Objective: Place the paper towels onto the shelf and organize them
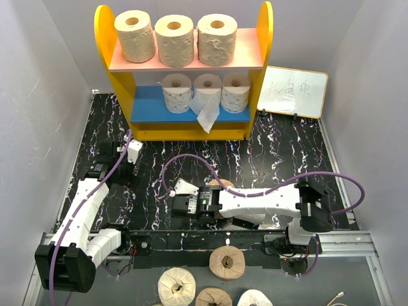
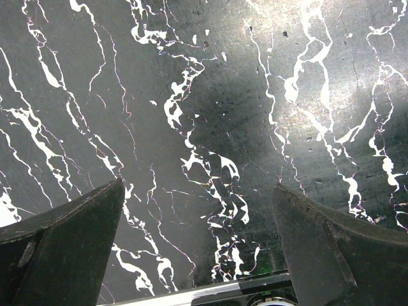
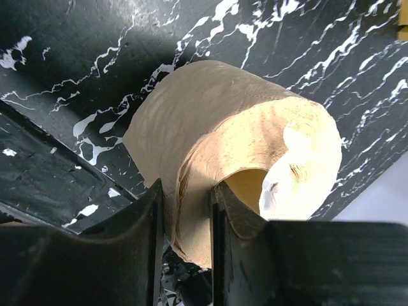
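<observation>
- Far to the left in the top view, the left claw (image 2: pixel 201 248) hangs over the black marbled tabletop (image 1: pixel 287 153). Its fingers (image 2: pixel 70 236) stand wide apart with only bare surface between them.
- Up the frame, slightly left of centre, the shelf (image 1: pixel 104 32) stands against the back wall.
- On its pink upper board sit three tan rolls (image 1: pixel 174 39), side by side and upright, hollow centres facing up.
- On the blue lower board stand three white rolls (image 1: pixel 176 91), crowded toward the right. The middle one trails a loose sheet (image 1: pixel 207 118) over the board's front edge.
- Along the bottom edge, below the arms' bases, four loose rolls (image 1: pixel 227 261) lie, two tan and two pale.
- At mid-frame a tan roll (image 1: pixel 221 183) is held tilted under the right arm, mostly hidden in the top view. Whether it touches the tabletop cannot be told.
- The right claw (image 3: pixel 185 239) is clamped on that roll's wall, one finger inside the hollow centre and one outside.
- At the upper right a small whiteboard (image 1: pixel 293 91) leans beside the shelf.
</observation>
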You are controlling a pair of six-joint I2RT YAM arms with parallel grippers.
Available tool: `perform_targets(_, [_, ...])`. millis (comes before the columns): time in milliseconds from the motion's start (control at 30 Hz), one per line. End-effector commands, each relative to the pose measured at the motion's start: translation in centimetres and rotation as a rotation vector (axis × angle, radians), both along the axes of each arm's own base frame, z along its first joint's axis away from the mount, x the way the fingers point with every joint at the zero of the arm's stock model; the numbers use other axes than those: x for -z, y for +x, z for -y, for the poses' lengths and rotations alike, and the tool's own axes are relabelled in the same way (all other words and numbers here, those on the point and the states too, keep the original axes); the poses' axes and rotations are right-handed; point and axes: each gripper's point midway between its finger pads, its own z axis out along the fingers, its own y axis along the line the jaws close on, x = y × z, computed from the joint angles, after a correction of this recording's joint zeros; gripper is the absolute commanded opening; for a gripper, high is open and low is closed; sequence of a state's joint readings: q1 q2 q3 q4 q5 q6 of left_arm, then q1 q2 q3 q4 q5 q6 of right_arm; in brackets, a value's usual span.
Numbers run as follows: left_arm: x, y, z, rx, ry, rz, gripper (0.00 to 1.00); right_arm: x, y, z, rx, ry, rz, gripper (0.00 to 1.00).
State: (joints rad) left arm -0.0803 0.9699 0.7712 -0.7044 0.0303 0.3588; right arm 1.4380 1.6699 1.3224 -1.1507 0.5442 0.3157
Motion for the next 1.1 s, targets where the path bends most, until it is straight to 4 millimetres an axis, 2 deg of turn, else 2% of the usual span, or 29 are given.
perform_targets(0, [0.0, -0.3, 0.0, -0.001, -0.008, -0.002, 0.99, -6.1, 1.5, -1.3, 0.026, 0.093, 0.112, 0.00])
perform_targets(133, [0.1, -0.3, 0.0, -0.001, -0.009, -0.006, 0.99, -10.6, 2.3, -1.3, -0.001, 0.171, 0.189, 0.00])
perform_targets(267, [0.1, -0.3, 0.1, 0.007, -0.017, -0.008, 0.99, -15.0, 3.0, -0.6, -0.065, 0.223, 0.311, 0.00])
perform_targets(333, [0.1, -0.3, 0.2, 0.011, -0.019, -0.010, 0.99, -16.6, 4.1, 0.5, -0.095, 0.142, 0.400, 0.00])
perform_targets(400, [0.2, -0.4, 0.2, 0.012, -0.019, -0.016, 0.99, -17.3, 4.8, 1.6, -0.171, -0.009, 0.454, 0.00])
perform_targets(500, [0.2, -0.4, 0.2, 0.013, -0.020, -0.019, 0.99, -19.5, 5.8, 1.3, -0.277, -0.098, 0.528, 0.00])
perform_targets(600, [0.3, -0.4, 0.2, 0.012, -0.020, -0.020, 0.99, -23.5, 6.6, 0.6, -0.328, -0.131, 0.617, 0.00])
perform_targets(700, [0.2, -0.4, 0.2, 0.012, -0.020, -0.019, 0.99, -28.0, 7.9, 1.0, -0.303, -0.124, 0.709, 0.00])
perform_targets(900, [0.0, -0.4, 0.2, 0.013, -0.022, -0.010, 0.99, -37.2, 10.9, 3.1, -0.239, -0.029, 0.886, 0.00])
perform_targets(967, [0.0, -0.4, 0.3, 0.015, -0.023, -0.008, 0.99, -39.5, 12.2, 3.9, -0.210, 0.001, 0.932, 0.00])
perform_targets(1067, [-0.1, -0.4, 0.2, 0.013, -0.024, -0.004, 0.99, -41.9, 14.1, 4.9, -0.181, -0.010, 0.964, 0.00])
